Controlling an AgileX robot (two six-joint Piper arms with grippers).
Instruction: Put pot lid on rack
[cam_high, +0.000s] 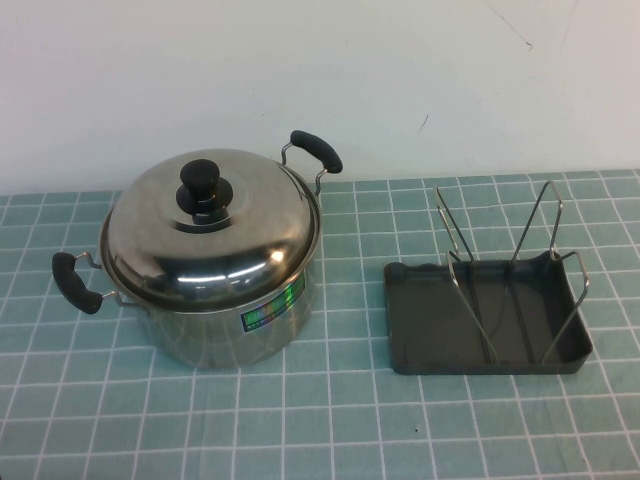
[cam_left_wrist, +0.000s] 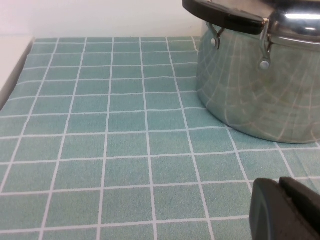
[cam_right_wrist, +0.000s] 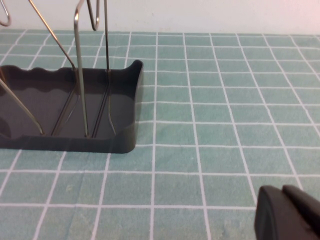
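Note:
The shiny domed pot lid (cam_high: 215, 235) with a black knob (cam_high: 204, 186) sits on the steel pot (cam_high: 225, 325) at the left of the table. The dark grey rack (cam_high: 485, 315) with upright wire loops (cam_high: 545, 225) stands to its right, empty. It also shows in the right wrist view (cam_right_wrist: 70, 112). Neither arm shows in the high view. My left gripper (cam_left_wrist: 285, 207) is shut, low over the cloth, near the pot's side (cam_left_wrist: 260, 90) and black handle (cam_left_wrist: 225, 15). My right gripper (cam_right_wrist: 287, 212) is shut, low over the cloth, to the right of the rack.
A teal checked cloth (cam_high: 330, 420) covers the table. A white wall (cam_high: 320, 70) runs behind it. The pot has two black handles (cam_high: 75, 282), one at the front left, one at the back right. Bare cloth lies between pot and rack.

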